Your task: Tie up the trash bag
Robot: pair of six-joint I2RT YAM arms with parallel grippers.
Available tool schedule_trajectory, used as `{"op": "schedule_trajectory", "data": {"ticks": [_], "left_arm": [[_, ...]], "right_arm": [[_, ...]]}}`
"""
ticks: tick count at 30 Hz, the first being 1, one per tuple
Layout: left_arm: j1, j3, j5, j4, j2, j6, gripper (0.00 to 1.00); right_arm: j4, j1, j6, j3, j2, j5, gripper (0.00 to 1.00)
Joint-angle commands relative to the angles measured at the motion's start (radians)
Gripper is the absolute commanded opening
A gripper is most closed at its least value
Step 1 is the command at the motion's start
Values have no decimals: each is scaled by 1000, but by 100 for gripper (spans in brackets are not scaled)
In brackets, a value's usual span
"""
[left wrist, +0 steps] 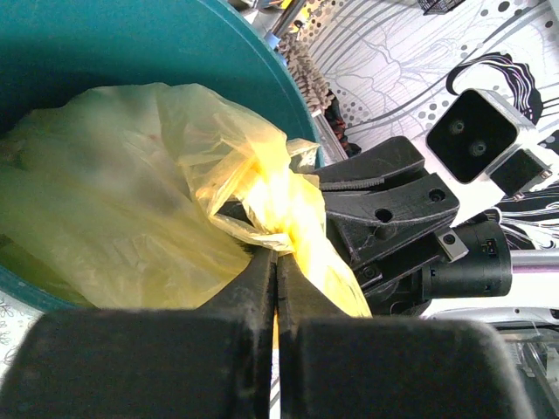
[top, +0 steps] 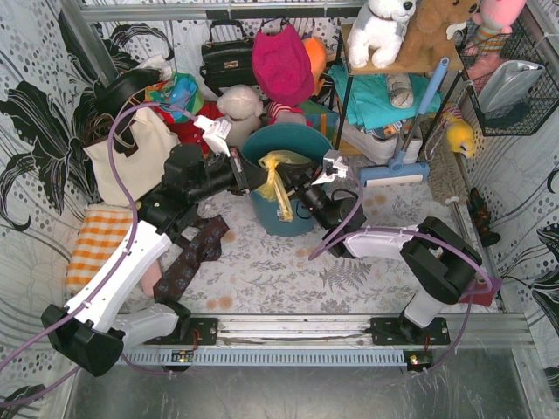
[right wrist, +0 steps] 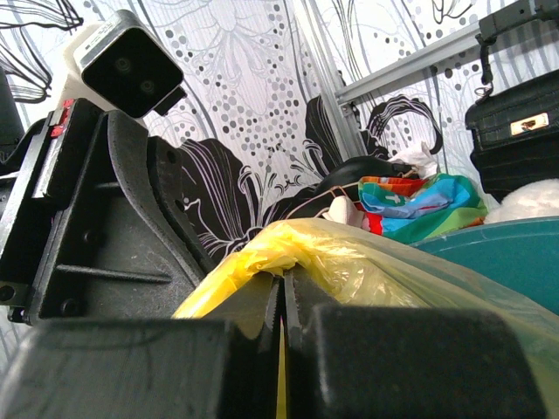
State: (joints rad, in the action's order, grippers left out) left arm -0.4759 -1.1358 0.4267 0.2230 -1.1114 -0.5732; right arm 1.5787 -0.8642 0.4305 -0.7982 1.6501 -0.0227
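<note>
The yellow trash bag sits in the teal bucket, its top gathered into a twisted strip hanging over the near rim. My left gripper reaches in from the left and is shut on the bag's plastic. My right gripper reaches in from the right and is shut on the bag's plastic too. The two grippers sit close together at the bucket's front rim. In the left wrist view the bag fills the bucket. The bag's contents are hidden.
A cream tote bag stands at the left, an orange checked cloth and a dark patterned cloth lie near the left arm. A shelf with plush toys and a blue-handled brush stands at the right.
</note>
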Motion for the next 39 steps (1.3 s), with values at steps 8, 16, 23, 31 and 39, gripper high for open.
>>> {"op": "schedule_trajectory", "data": {"ticks": [8, 16, 23, 31, 39], "left_arm": [[-1, -17, -190, 125, 4, 11, 25], [-1, -64, -295, 218, 3, 27, 37], [-1, -91, -298, 241, 12, 68, 39], [-1, -202, -349, 324, 15, 138, 44], [0, -282, -421, 310, -13, 173, 43]], "right_arm": [[119, -5, 41, -22, -38, 66, 0], [118, -6, 47, -4, -57, 78, 0], [110, -5, 49, 0, -64, 77, 0], [86, -3, 54, -5, -60, 84, 0], [71, -3, 62, -16, -50, 97, 0]]}}
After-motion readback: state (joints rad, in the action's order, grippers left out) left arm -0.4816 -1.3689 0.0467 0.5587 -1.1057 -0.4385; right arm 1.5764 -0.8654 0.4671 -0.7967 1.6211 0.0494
